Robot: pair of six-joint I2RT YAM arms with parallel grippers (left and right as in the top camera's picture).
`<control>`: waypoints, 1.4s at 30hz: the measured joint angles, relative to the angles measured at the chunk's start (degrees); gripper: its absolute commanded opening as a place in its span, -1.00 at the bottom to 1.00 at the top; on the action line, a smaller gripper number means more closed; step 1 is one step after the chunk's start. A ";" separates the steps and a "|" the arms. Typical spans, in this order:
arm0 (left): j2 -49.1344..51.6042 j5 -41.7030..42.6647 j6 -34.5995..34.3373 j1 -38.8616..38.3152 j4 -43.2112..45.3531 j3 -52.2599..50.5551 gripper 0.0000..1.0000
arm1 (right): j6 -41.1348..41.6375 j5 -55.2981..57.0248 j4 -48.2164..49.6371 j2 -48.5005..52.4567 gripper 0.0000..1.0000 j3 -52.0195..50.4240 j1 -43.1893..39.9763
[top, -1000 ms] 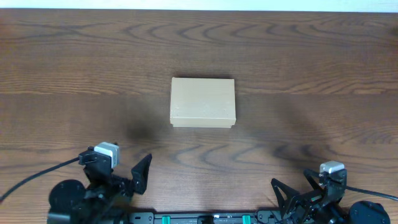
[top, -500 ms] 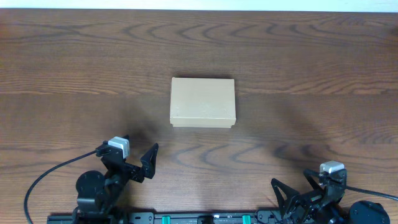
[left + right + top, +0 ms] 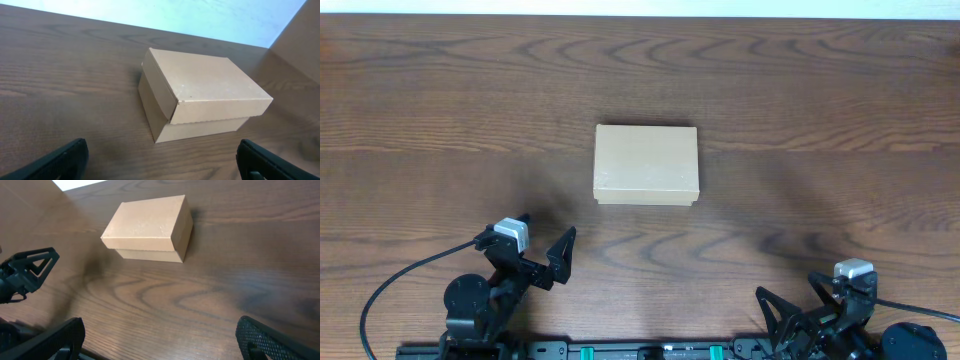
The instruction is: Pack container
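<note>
The container point(image 3: 646, 165) is a small tan cardboard box with its flap lid shut, standing in the middle of the wooden table. It also shows in the left wrist view point(image 3: 200, 95) and the right wrist view point(image 3: 149, 227). My left gripper point(image 3: 535, 252) is open and empty, near the front edge, below and left of the box; its finger tips frame bare table in the left wrist view point(image 3: 161, 160). My right gripper point(image 3: 792, 310) is open and empty at the front right, with its fingers wide apart in the right wrist view point(image 3: 160, 340). No pens or markers are in view.
The wooden table point(image 3: 820, 100) stretches around the box. The left arm's fingers point(image 3: 27, 267) show at the left in the right wrist view. A black cable point(image 3: 390, 290) runs from the left arm's wrist.
My left arm has moved right and forward, toward the box, mostly in the first half second. The right arm and the box have not moved.
</note>
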 measured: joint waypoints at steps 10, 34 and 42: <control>0.00 0.02 0.00 0.00 0.00 0.00 0.90 | 0.00 0.00 0.00 0.00 0.99 0.00 0.00; 0.00 0.02 -0.02 0.00 0.20 -0.07 0.90 | -7.13 9.01 30.64 -7.91 0.98 -31.82 0.00; 0.00 0.04 0.00 0.00 0.22 -0.07 0.90 | -7.28 9.18 36.76 -9.94 0.99 -41.09 0.00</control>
